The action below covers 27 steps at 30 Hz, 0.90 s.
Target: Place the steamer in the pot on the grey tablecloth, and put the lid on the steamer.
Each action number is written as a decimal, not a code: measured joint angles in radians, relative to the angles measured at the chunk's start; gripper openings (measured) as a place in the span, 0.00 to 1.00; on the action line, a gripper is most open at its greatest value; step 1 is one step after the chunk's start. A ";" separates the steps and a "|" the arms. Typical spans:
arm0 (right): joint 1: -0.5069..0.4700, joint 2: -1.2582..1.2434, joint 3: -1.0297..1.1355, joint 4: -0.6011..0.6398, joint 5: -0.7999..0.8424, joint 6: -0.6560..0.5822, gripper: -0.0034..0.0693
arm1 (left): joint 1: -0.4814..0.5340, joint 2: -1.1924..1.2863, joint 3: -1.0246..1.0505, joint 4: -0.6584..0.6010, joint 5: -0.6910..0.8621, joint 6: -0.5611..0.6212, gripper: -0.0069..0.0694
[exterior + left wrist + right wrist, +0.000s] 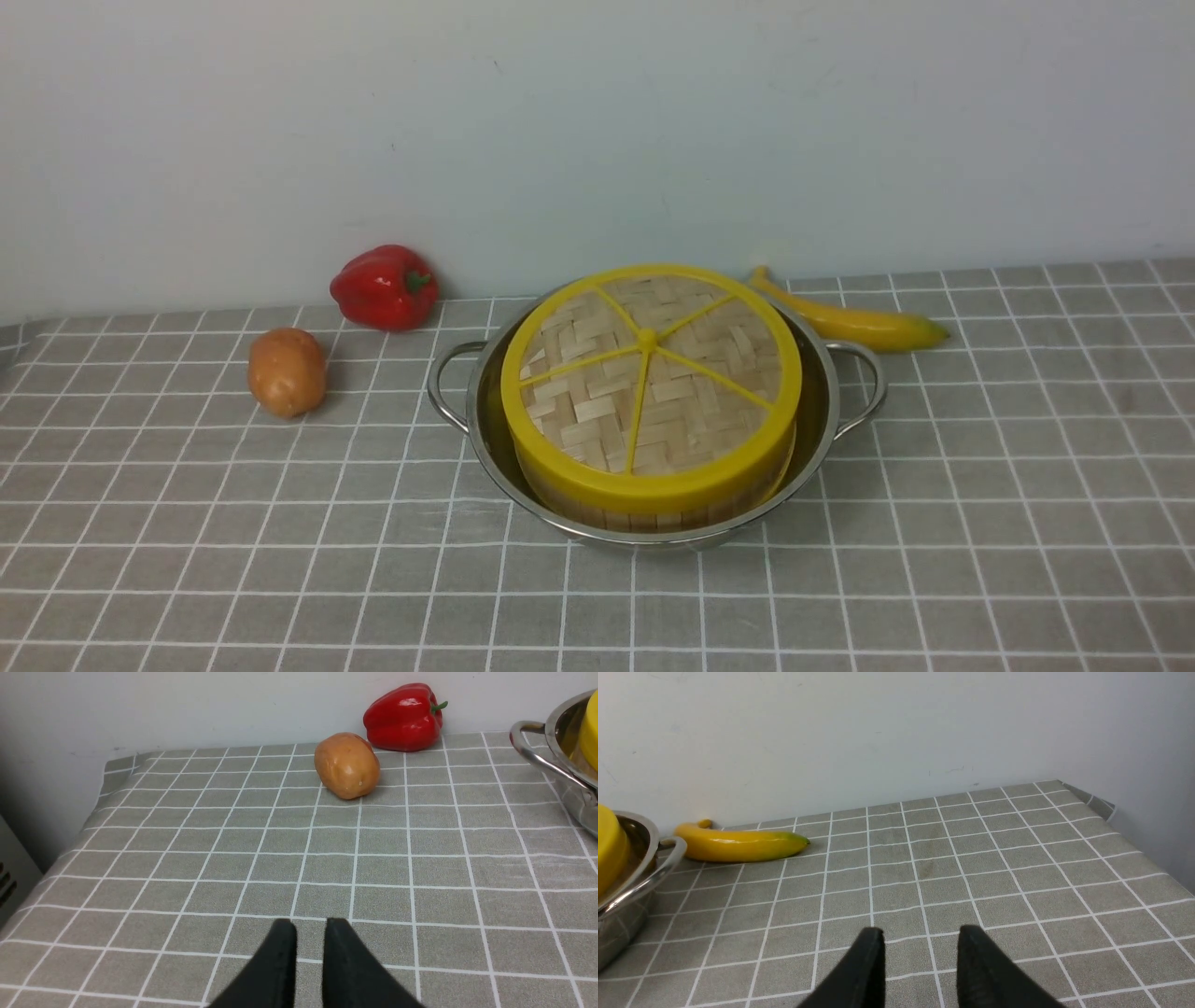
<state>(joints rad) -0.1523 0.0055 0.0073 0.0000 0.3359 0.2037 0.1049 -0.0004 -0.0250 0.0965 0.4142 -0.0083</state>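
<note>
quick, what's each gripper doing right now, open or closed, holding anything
Left gripper: slightly open, a narrow gap between the fingertips, holding nothing.
Right gripper: open wider, holding nothing.

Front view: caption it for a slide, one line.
Lid sits on the steamer inside the pot on the grey tablecloth; pepper, potato and banana lie around.

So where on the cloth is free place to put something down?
Free: the wide strip in front of the pot, the stretch right of the pot below the banana, and the near left below the potato. Crowded: the back, where the pepper, potato, pot and banana sit close.
</note>
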 joint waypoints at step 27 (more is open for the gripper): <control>0.000 0.000 0.000 0.000 0.000 0.000 0.38 | 0.000 0.000 0.000 0.000 0.000 0.000 0.24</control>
<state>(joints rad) -0.1523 0.0055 0.0073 0.0000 0.3359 0.2037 0.1049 -0.0004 -0.0250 0.0965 0.4142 -0.0083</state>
